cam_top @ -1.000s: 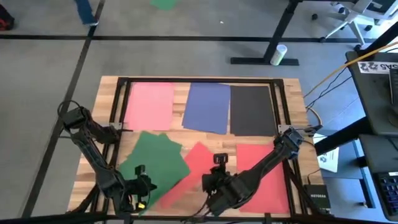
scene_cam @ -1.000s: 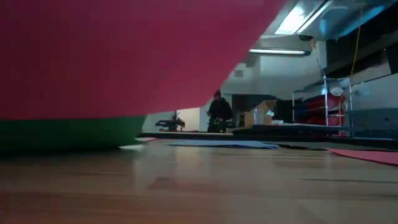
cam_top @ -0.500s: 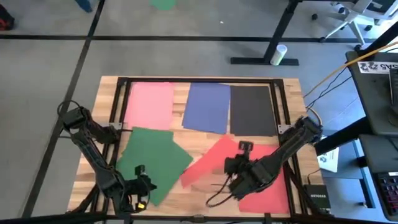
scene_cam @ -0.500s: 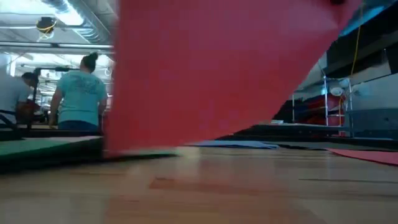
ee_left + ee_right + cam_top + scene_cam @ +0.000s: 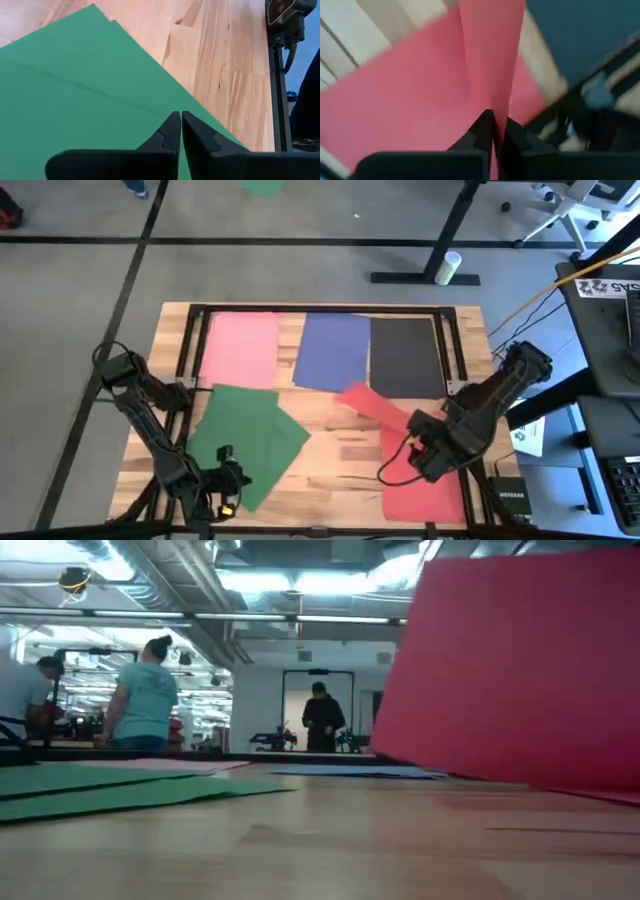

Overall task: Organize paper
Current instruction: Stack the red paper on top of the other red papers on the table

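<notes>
- Right gripper [image 5: 432,452]: jaws closed on the edge of a red sheet [image 5: 375,405], seen edge-on between the jaws in the right wrist view.
- Held sheet: one end is lifted at the gripper; the far end trails toward the table centre, just below the blue sheet [image 5: 333,351] and black sheet [image 5: 405,357].
- Change: one second ago this sheet lay partly over the green sheets [image 5: 245,435] at front centre. It has since been dragged rightward and is now clear of the green.
- Second red sheet [image 5: 425,490]: lies flat at the front right of the table [image 5: 330,460], directly beneath the gripper and the held sheet's lifted end.
- Judgement: the held sheet is being brought to the red pile; lowering and squaring it on the second red sheet appears to be the remaining step for this colour.
- Left gripper [image 5: 222,480]: jaws closed and empty, parked over the front edge of the green sheets, unmoved.
- Green sheets: two, overlapping askew; likely still to be squared.
- Pink sheet [image 5: 240,348]: flat at rear left, beside the blue.
</notes>
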`<control>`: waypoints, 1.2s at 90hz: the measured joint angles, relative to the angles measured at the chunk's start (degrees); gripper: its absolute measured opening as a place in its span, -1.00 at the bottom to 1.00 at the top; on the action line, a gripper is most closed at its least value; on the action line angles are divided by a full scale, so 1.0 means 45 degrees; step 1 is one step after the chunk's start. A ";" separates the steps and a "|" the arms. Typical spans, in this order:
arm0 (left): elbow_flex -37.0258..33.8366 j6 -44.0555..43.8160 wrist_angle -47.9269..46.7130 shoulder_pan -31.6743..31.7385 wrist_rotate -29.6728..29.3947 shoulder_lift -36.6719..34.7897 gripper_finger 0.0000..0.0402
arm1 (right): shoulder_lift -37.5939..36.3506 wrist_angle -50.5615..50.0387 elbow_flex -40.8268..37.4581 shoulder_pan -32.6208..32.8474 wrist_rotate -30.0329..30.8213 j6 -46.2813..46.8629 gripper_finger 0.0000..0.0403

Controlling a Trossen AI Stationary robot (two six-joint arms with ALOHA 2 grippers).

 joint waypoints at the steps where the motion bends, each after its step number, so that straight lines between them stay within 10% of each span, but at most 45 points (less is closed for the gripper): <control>1: 0.0000 0.0000 0.0000 0.0001 0.0002 0.0000 -1.00 | 0.0000 0.0015 -0.0037 0.0052 -0.0151 0.0142 -1.00; 26: 0.0000 -0.0058 0.0005 0.0006 0.0002 0.0000 -1.00 | 0.0010 0.2060 -0.0332 0.1096 -0.1183 0.1766 -1.00; 82: 0.0000 0.0000 0.0015 0.0006 0.0000 0.0000 -1.00 | -0.1762 0.6668 -0.0307 0.1323 0.5247 0.0366 -1.00; 108: 0.0000 -0.0005 0.0015 0.0006 0.0000 0.0000 -1.00 | -0.1055 0.7212 -0.0307 0.1318 0.4100 0.0423 -1.00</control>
